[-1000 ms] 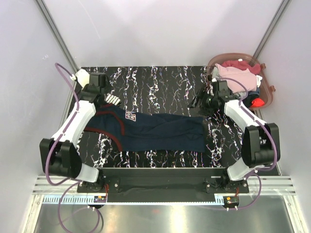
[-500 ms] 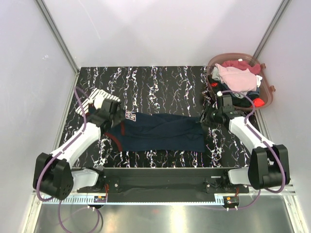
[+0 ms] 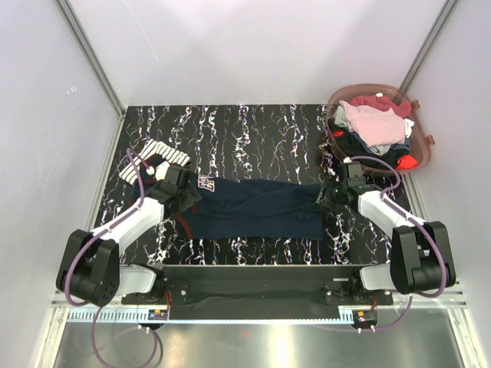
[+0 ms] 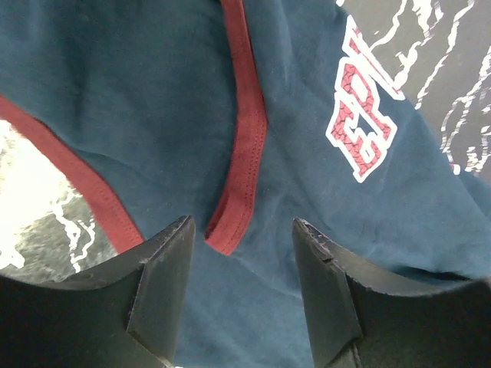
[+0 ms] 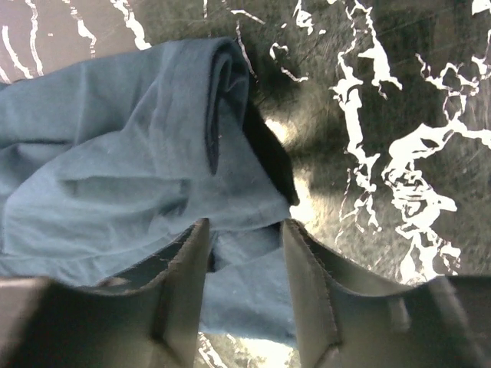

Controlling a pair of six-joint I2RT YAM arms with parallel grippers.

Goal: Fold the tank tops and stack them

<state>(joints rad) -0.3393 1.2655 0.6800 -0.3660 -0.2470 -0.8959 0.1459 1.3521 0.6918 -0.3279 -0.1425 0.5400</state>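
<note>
Navy cloth is spread lengthwise across the near middle of the black marbled table (image 3: 253, 126): the navy tank top (image 3: 253, 208), laid flat but wrinkled, not yet folded. The left gripper (image 3: 186, 195) is placed low over the strap end, its jaws part-way apart and set astride a loop of red trim (image 4: 244, 153) beside the white-and-red print (image 4: 360, 130). The right gripper (image 3: 331, 195) is set at the opposite end, jaws likewise moderately apart, straddling the rumpled hem (image 5: 253, 207) where it meets bare table. No cloth is seen pinched in either gap. Both ends are judged to be addressed together so the garment can be lifted or stretched evenly for a fold. The striped tank top (image 3: 153, 151) is seen folded at the far left, right against the navy one, presumably parked as the base of the stack. More garments are heaped in the basket (image 3: 426, 149) at the far right.
</note>
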